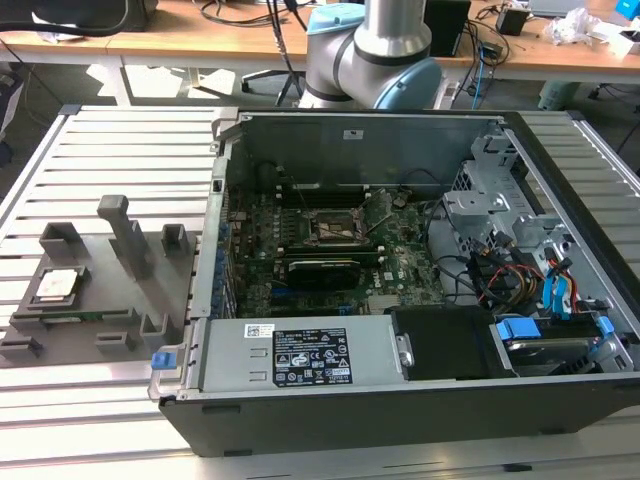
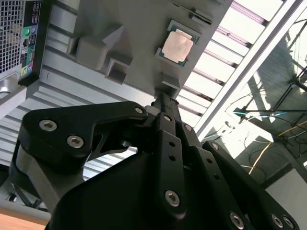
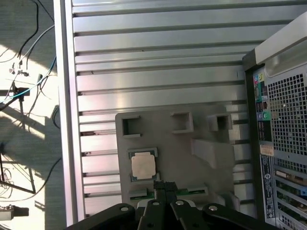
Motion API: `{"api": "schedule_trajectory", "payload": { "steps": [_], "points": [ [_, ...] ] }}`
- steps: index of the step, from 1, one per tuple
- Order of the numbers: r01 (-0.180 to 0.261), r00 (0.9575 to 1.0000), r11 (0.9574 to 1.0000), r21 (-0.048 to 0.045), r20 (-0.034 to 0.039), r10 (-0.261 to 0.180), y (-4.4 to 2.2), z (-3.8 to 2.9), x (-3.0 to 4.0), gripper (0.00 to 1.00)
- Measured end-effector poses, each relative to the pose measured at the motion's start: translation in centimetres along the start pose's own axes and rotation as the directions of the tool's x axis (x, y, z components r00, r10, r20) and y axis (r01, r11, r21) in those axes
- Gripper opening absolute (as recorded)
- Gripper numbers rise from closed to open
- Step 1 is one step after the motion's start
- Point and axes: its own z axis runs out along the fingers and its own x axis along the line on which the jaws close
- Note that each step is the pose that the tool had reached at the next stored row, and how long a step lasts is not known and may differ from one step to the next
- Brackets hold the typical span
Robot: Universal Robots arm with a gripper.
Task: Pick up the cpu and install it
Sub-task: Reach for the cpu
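The cpu (image 1: 57, 287) lies flat in a pocket of the grey plastic tray (image 1: 112, 292), at the exterior view's left, silvery top up. In both wrist views I see it from high above: the cpu (image 2: 177, 47) (image 3: 144, 166) sits on the tray (image 2: 139, 28) (image 3: 168, 143). My gripper (image 2: 163, 98) (image 3: 161, 184) hangs well above the tray, its black fingers drawn together with nothing between them. Its tip points just beside the cpu. The black socket frame (image 1: 335, 230) sits on the motherboard inside the open computer case (image 1: 320, 350).
The tray carries several upright blocks (image 1: 125, 232). The open case (image 3: 283, 120) stands beside it on a slatted metal table (image 1: 100, 150). Inside are cables, a drive cage (image 1: 480, 200) and a power supply (image 1: 300, 355). The arm's base (image 1: 375, 50) stands behind the case.
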Motion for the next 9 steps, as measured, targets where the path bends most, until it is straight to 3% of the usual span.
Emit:
{"api": "schedule_trajectory", "payload": {
  "steps": [9],
  "points": [
    [0.0, 1.0, 1.0, 0.0, 0.0, 0.0, -0.09, 0.0, 1.16, 0.11]
  ]
}}
